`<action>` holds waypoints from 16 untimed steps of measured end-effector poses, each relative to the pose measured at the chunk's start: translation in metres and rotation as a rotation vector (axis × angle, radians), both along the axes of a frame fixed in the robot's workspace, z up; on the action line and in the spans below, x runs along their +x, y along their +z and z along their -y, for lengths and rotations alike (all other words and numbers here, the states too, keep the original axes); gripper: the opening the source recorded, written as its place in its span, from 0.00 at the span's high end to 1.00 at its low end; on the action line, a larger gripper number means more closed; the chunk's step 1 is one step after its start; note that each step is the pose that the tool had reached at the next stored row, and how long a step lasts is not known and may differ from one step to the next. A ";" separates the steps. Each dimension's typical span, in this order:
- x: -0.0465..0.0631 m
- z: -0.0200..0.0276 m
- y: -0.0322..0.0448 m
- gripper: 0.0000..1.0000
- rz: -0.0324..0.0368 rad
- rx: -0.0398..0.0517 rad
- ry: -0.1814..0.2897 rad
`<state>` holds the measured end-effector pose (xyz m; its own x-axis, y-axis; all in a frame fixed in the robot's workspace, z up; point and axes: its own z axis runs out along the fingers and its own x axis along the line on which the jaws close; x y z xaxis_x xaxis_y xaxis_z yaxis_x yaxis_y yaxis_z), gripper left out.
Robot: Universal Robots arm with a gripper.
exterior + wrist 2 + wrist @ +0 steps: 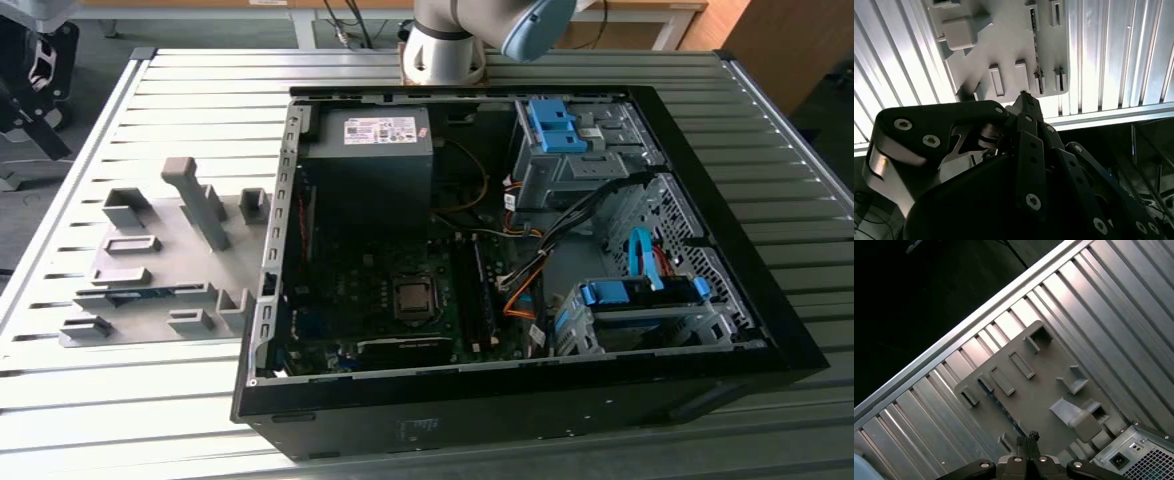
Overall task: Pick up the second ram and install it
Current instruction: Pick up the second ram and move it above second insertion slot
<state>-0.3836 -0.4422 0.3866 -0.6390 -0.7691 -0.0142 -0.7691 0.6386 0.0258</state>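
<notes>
The second ram [140, 293] is a thin blue-green strip lying on edge in a slot of the grey fixture plate [160, 255], at the exterior view's left of the open computer case [534, 390]. In both wrist views it shows as a dark narrow strip [999, 407] [1035, 45] along the plate. My gripper [1028, 439] [1026, 97] hangs well above the plate with its two fingertips pressed together and nothing between them.
The case lies open on a slatted metal table [747, 120], with long black memory slots [475, 290] beside the processor socket [414, 297]. Grey blocks and posts [200, 205] rise from the fixture plate. The arm's base [447, 50] stands behind the case.
</notes>
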 end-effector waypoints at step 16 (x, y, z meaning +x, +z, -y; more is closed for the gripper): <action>0.000 0.0000 -0.0011 0.89 0.0005 -0.0063 0.218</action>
<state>-0.3836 -0.4422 0.3855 -0.4577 -0.8891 -0.0092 -0.8890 0.4574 0.0220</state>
